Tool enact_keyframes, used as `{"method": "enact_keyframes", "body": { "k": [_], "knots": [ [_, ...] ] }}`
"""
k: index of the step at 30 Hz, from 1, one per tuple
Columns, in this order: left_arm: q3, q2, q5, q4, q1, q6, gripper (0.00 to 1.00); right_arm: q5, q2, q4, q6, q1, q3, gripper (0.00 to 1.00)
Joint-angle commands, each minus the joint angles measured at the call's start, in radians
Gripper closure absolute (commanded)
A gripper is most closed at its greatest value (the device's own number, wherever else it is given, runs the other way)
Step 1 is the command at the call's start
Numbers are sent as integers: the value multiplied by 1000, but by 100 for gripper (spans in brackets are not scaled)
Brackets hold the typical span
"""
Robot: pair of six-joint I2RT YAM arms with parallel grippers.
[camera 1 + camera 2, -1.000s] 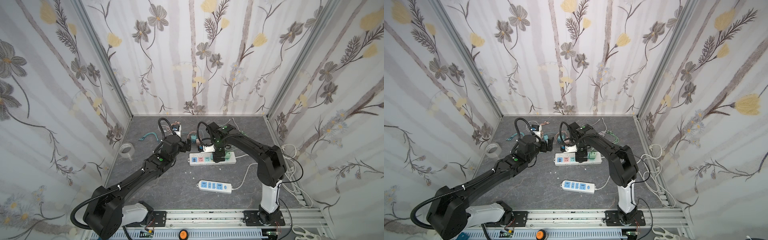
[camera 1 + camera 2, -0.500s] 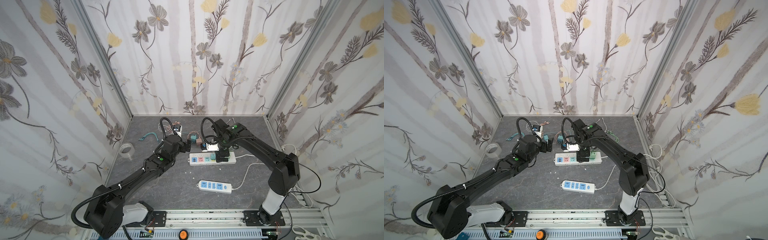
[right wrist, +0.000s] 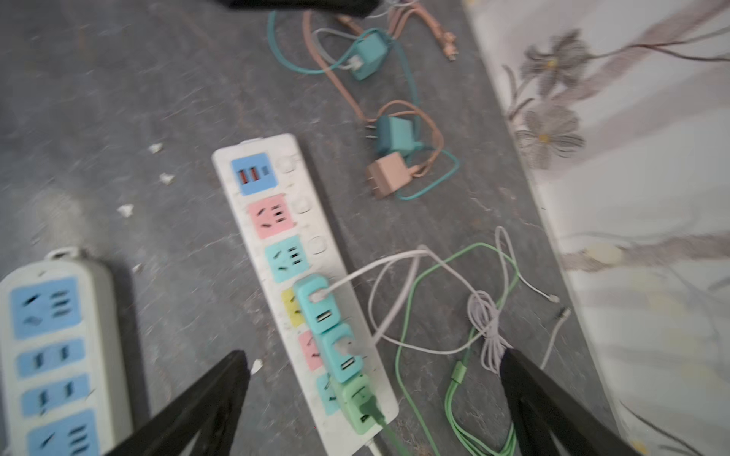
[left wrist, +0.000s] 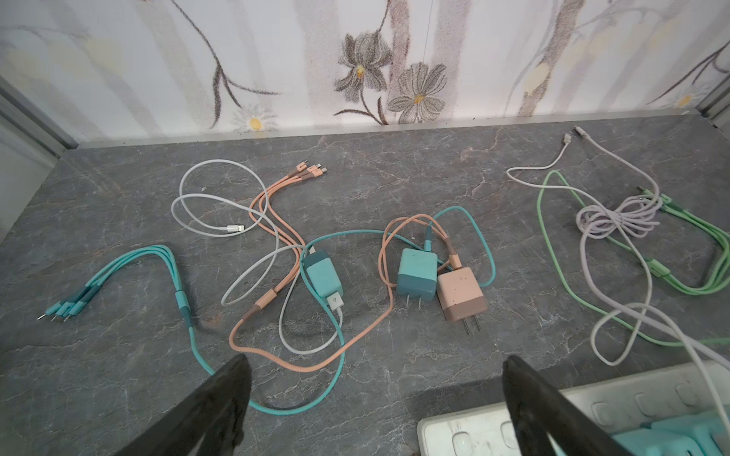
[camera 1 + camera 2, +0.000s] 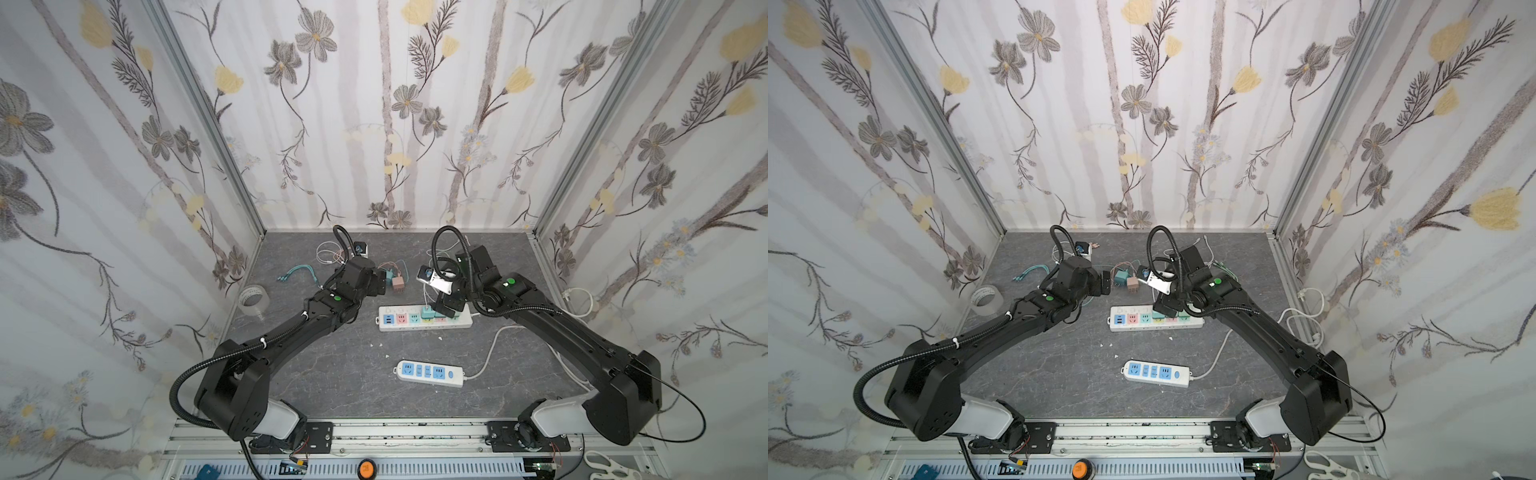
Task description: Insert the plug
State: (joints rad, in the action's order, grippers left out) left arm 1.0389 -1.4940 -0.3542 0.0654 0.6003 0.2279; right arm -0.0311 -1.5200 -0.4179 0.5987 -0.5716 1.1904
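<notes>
Pink charger and teal charger lie beside the multicoloured power strip, prongs toward it, likely awaiting pickup; left gripper and right gripper gape wide, empty.

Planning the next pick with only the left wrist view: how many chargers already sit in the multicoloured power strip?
Observer: Three, per the right wrist view: two teal chargers and a green charger fill one end of the multicoloured power strip.
Operator: Any sockets free?
Observer: The pink socket and teal socket next to the USB block are bare.
Operator: Is the right gripper holding anything?
Observer: No, the right gripper is open and empty, hovering over those chargers.
</notes>
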Motion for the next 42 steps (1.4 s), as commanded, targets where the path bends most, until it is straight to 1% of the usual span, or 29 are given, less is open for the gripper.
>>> {"method": "enact_keyframes", "body": {
  "k": [1, 2, 4, 6, 8, 10, 13, 14, 15, 18, 21, 23, 28, 29, 42],
  "knots": [
    [78, -74, -101, 107, 23, 69, 0, 161, 80, 410, -419, 58, -62, 1],
    [106, -103, -114, 133, 32, 76, 0, 170, 100, 428, -522, 85, -80, 1],
    [177, -175, -105, 189, 45, 82, 0, 173, 130, 430, -716, 146, -107, 1],
    [229, -242, -103, 207, 67, 77, 0, 186, 151, 374, -856, 181, -101, 1],
    [289, -310, -76, 228, 83, 80, 0, 245, 176, 346, -960, 191, -108, 1],
    [385, -394, 11, 289, 87, 119, 0, 288, 209, 329, -1025, 196, -124, 1],
    [555, -526, 105, 421, 87, 193, 1, 269, 253, 358, -1023, 211, -170, 1],
    [581, -558, 126, 434, 87, 209, 4, 260, 266, 363, -1015, 214, -182, 1],
    [609, -588, 134, 444, 88, 228, 7, 256, 279, 364, -1015, 218, -195, 1],
    [690, -665, 103, 496, 84, 270, 14, 251, 303, 339, -1024, 226, -214, 1],
    [765, -726, 129, 535, 76, 289, 18, 253, 313, 304, -1015, 229, -219, 1],
    [803, -762, 136, 563, 75, 306, 23, 267, 315, 294, -1013, 231, -225, 1],
    [829, -807, 118, 576, 70, 333, 38, 288, 323, 304, -1022, 238, -242, 1],
    [836, -818, 117, 581, 69, 332, 39, 291, 325, 307, -1023, 237, -244, 1],
    [877, -881, 106, 584, 50, 315, 42, 296, 345, 291, -1008, 242, -244, 1]
  ]
}}
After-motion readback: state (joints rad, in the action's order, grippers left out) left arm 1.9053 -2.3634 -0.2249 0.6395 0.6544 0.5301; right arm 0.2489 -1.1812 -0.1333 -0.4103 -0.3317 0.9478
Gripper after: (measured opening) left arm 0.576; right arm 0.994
